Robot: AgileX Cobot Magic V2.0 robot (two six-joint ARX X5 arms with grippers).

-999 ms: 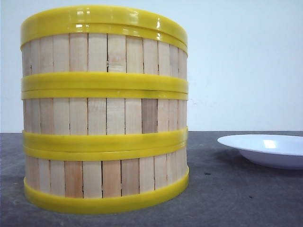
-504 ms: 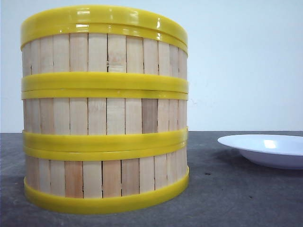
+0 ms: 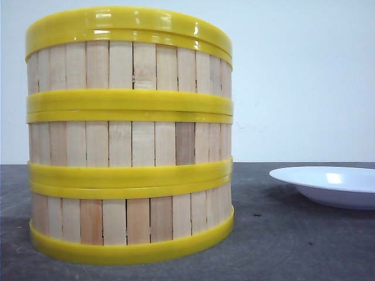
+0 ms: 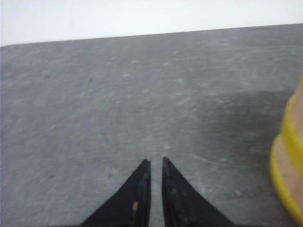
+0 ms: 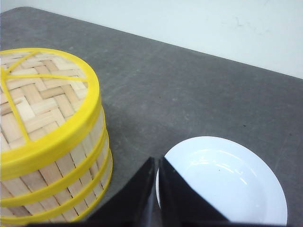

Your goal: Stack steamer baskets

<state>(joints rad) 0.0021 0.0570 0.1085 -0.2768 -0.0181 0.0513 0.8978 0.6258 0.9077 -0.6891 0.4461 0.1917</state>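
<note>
The baskets (image 3: 130, 134) sit stacked three high, lid (image 5: 35, 92) on top, left on the counter (image 3: 293, 246), with the plate (image 3: 331, 184) to the right. Main risk I see is bumping the tower as I back off. My left gripper (image 4: 156, 163) hangs low beside it, my right gripper (image 5: 157, 163) above the plate, both sets of jaws pinched nearly closed and empty.

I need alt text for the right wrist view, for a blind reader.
Three stacked steamer baskets with a woven lid on top stand on a dark grey table. Beside them is an empty white plate, with the right gripper fingers closed above its edge.
</note>
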